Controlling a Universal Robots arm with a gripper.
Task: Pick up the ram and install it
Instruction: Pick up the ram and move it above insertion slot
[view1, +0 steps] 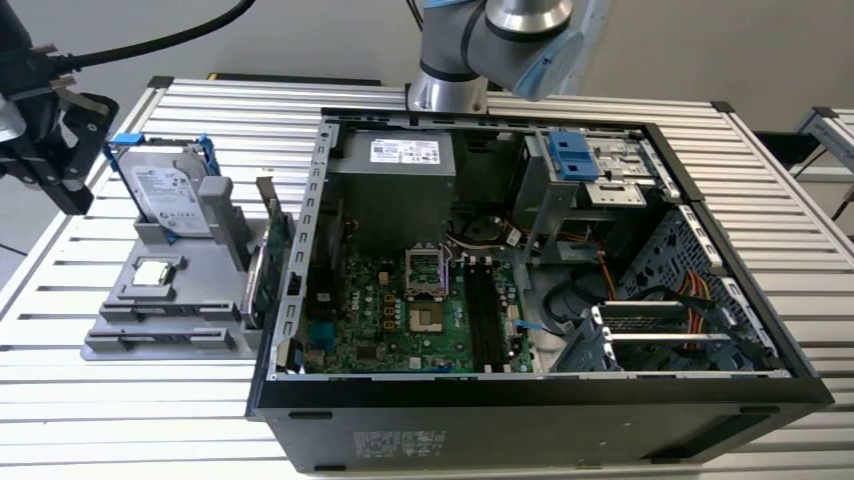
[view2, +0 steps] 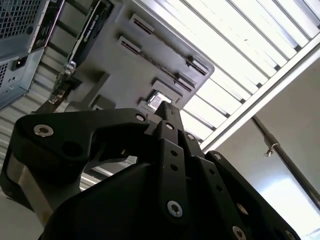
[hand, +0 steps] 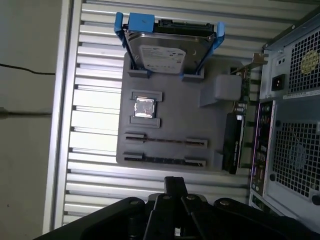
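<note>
Hovering beside the grey holder (hand: 175, 120) on the counter (hand: 95, 100), claw (hand: 175, 183) pressed together, empty; ram (hand: 165, 160) sitting in the holder's long slot, chip (hand: 145, 107) and hard drive (hand: 167, 50) resting in its other pockets.

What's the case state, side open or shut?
Open. In the exterior view the computer case lies with its side panel off, and the motherboard inside is exposed.

The computer case (view1: 534, 435) stood on the surface (view1: 200, 105). At the exterior view's left of it lay the holder tray (view1: 214, 300), the hard drive (view1: 171, 200) standing in its far end. My claw (view1: 54, 150) hung farther left.
</note>
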